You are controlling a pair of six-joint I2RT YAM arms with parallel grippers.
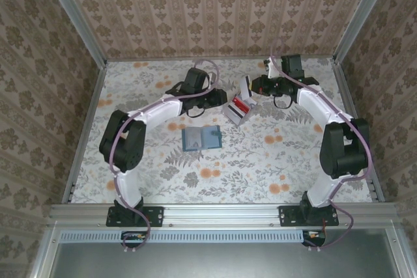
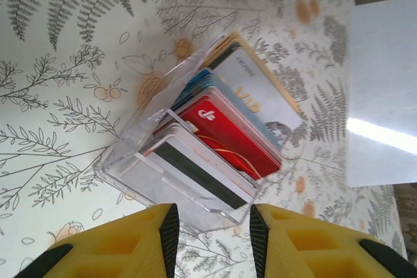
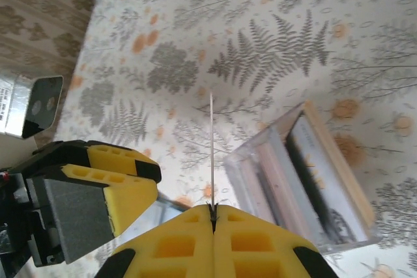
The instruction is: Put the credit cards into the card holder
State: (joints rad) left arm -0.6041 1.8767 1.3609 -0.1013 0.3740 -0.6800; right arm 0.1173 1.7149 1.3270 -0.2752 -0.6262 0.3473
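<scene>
Right hand [image 3: 212, 209] is clamped flat on one pale card [image 3: 211, 151]. To its own camera the card is edge-on, a thin line rising from between the yellow pads. It looks lifted off the surface [image 1: 156, 174], though from above it's hard to be sure. The rest of the credit cards [image 2: 228, 136], a red one standing out among greys and blues, stand on edge in a clear box [image 2: 133, 161]. Seen from overhead, that box is at about 7 o'clock of the held card. Left hand [image 2: 212, 224] sits right at the box's near end, fingers partly open, gripping nothing. The teal card holder [image 1: 201, 139] lies flat at 8 o'clock of the box, apart from it and from both hands, near the middle of the surface.
</scene>
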